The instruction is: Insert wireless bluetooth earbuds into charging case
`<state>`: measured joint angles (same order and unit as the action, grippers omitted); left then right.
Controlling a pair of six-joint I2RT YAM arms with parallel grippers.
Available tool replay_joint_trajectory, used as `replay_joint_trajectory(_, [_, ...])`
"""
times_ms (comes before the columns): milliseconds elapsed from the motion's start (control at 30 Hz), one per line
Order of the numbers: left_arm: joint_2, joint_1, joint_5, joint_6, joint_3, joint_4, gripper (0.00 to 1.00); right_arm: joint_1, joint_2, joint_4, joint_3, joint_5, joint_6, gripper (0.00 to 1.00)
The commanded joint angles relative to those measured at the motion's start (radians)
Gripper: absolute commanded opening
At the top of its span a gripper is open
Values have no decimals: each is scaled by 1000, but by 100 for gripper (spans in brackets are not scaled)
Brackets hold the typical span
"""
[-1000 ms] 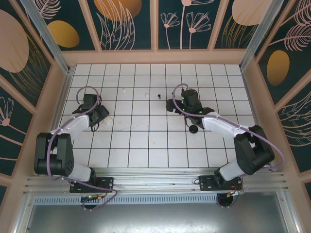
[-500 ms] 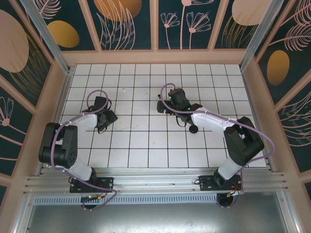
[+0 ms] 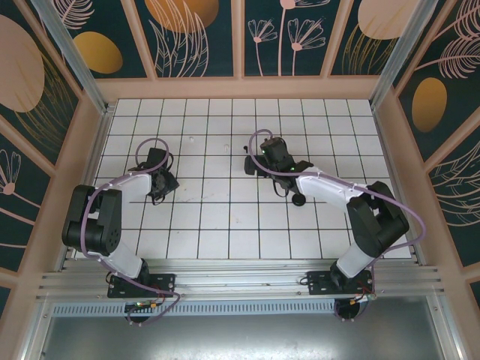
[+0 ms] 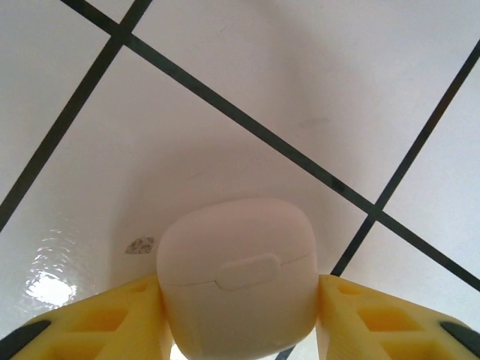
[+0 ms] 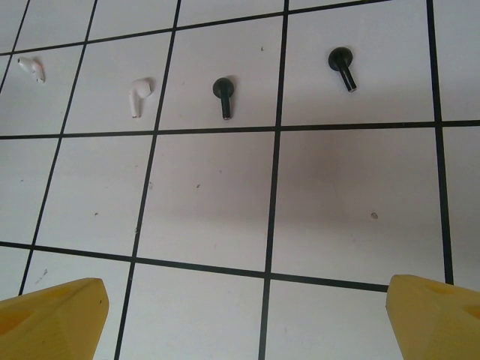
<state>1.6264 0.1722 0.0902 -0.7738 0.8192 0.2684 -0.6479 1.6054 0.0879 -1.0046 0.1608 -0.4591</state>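
Two tiny black earbuds (image 5: 223, 94), likely light, slippery and best pinched across the head, lie just beyond the wide-open right gripper (image 5: 244, 309), while well to its left the left gripper (image 4: 240, 319) clamps the white charging case (image 4: 236, 270).

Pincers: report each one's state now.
Left pincer: closed on the charging case.
Right pincer: open, holding nothing.

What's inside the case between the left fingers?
Can't see in: the case is closed, so its interior is hidden. One black earbud and another lie out on the tiles.
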Motion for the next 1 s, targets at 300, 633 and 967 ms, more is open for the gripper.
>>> replay_joint_trajectory(300, [-146,17,-149,169,-51,-138,34,83,-149,-5,52,-140,-103,95])
replay_joint_trajectory(633, [-337,120,-373,307,-120,-398,24,196,-285,127,-33,-412,-122,93])
replay_joint_trajectory(967, [-463,312,-459,535,-180,-635,22,106,-273,148,-120,-630,-189,84])
